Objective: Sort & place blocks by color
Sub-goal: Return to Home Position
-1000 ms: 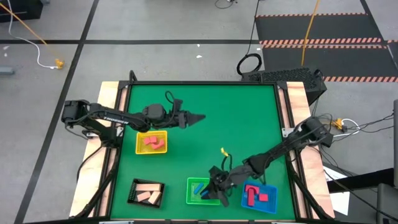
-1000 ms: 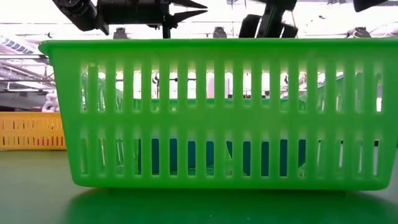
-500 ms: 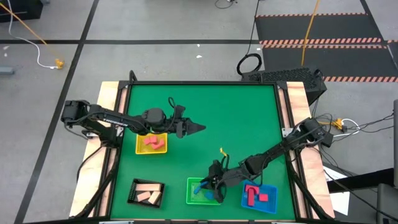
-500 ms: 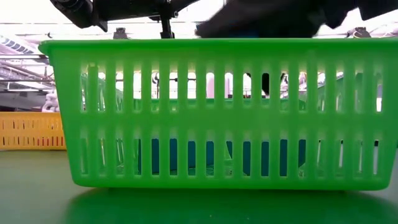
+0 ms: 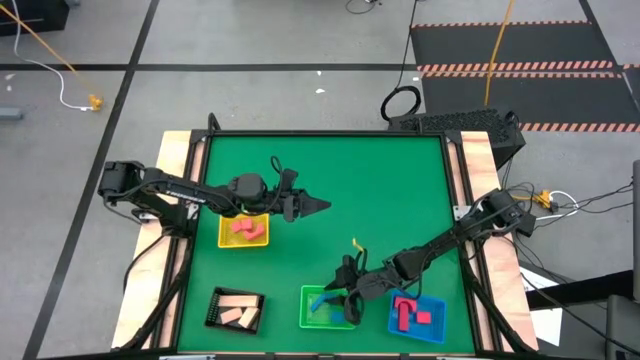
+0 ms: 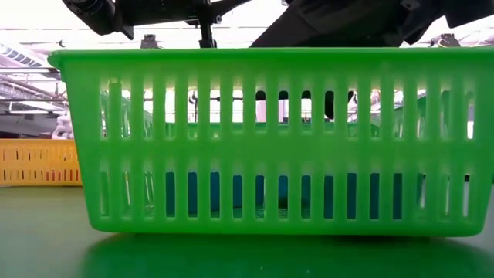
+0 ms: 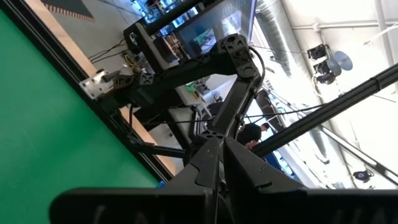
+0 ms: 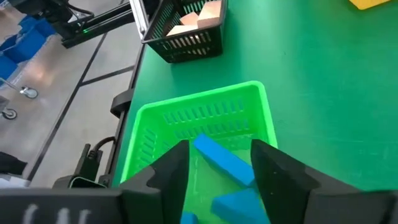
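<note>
Your right gripper (image 8: 219,148) hangs just above the green tray (image 6: 77,139), which sits at the near edge of the green table (image 5: 380,190). Its 2 fingers (image 8: 171,174) are spread wide with nothing between them. Below it, inside that tray, lie the blue blocks (image 8: 222,163): 1 long bar and at least 2 smaller pieces, partly hidden by the fingers. From table height, the green tray's slotted wall fills the view and blue shows through the lower slots. Your left gripper (image 5: 318,206) reaches in from the left and hovers over bare table just right of the yellow tray (image 5: 222,241). Its 2 fingers are pressed together to a point and grip nothing. The yellow tray, on the left side of the table, holds reddish blocks (image 5: 245,228). The black tray (image 5: 213,310), at the near left corner, holds cream blocks (image 5: 240,316). The blue tray (image 5: 436,331), just right of the green tray along the near edge, holds red and pink blocks (image 5: 405,313).
</note>
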{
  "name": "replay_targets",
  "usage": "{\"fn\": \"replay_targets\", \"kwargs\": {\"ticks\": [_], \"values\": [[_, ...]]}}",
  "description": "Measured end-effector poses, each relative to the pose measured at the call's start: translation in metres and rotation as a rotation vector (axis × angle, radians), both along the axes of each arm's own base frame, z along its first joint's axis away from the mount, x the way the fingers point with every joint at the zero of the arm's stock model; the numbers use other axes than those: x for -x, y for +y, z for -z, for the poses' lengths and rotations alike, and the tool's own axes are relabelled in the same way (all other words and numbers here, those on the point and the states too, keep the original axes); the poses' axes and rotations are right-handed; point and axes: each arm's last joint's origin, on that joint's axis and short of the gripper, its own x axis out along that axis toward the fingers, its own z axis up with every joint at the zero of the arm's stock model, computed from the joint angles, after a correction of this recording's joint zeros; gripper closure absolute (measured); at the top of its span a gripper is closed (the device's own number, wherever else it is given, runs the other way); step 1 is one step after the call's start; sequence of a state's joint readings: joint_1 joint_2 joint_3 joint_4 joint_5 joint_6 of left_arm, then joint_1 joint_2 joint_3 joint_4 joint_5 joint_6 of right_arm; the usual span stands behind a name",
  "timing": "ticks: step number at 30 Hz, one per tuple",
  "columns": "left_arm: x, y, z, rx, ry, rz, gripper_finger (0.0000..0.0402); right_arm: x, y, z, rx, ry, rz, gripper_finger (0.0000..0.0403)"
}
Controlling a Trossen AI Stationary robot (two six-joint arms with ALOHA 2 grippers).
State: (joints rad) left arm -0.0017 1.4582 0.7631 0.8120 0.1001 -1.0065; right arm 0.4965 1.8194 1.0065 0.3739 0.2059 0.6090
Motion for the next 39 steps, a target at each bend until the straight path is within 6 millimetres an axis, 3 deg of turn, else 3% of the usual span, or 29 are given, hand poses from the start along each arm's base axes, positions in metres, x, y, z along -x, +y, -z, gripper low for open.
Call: {"fn": "replay_targets", "kwargs": {"ticks": [5, 13, 17, 23, 31, 35, 39], "values": [[0.0, 0.0, 0.0, 0.015, 0.002, 0.001, 0.039, 0.002, -0.002, -0.006, 0.002, 0.008, -0.002, 0.0202], [0.01, 0.013, -0.015, -0.045, -0.04, -0.027, 0.0392, 0.03, -0.038, -0.061, 0.078, 0.075, -0.019, 0.019], [0.03, 0.025, -0.035, -0.149, -0.064, -0.017, 0.0383, 0.049, -0.058, -0.088, 0.161, 0.059, -0.039, 0.0192], [0.086, 0.034, -0.065, -0.324, 0.022, -0.061, 0.0381, 0.083, -0.08, -0.107, 0.208, -0.025, -0.051, 0.0191], [0.171, 0.029, -0.078, -0.402, 0.191, -0.294, 0.038, 0.124, -0.104, -0.097, 0.095, -0.067, 0.057, 0.0191], [0.194, 0.026, -0.077, -0.415, 0.23, -0.348, 0.038, 0.137, -0.111, -0.084, -0.011, -0.146, 0.118, 0.0191], [0.203, 0.027, -0.073, -0.443, 0.287, -0.392, 0.038, 0.148, -0.116, -0.067, -0.06, -0.26, 0.123, 0.0191]]}}
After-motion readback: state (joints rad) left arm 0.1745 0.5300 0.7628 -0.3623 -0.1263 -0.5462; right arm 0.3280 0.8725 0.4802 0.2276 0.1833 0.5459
